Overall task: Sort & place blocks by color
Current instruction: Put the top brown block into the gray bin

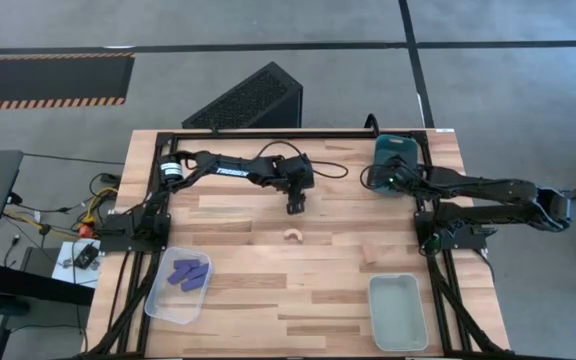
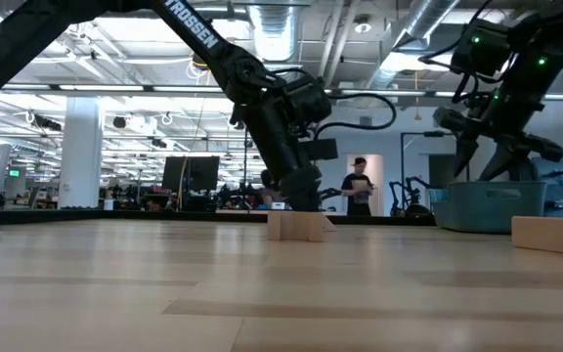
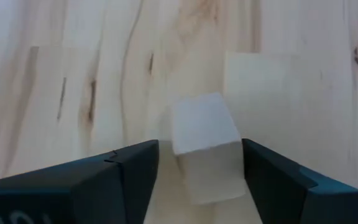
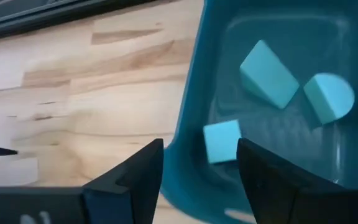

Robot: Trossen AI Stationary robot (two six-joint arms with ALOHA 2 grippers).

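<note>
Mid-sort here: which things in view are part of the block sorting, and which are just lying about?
Job:
- tan arch block
- tan block between open left gripper fingers
- tan block
- purple blocks in clear bin
- teal blocks in teal bin, open right gripper above
- empty bin

Lying about:
- black case
- floor cables

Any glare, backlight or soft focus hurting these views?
Low view: bright ceiling lights behind leave both arms as dark silhouettes, and the near table is blurred. Left wrist view: the tan block between the fingers is pale and soft-edged against the wood. Right wrist view: the teal bin shows faint sheen, while the teal blocks are clear. High view: even light.
</note>
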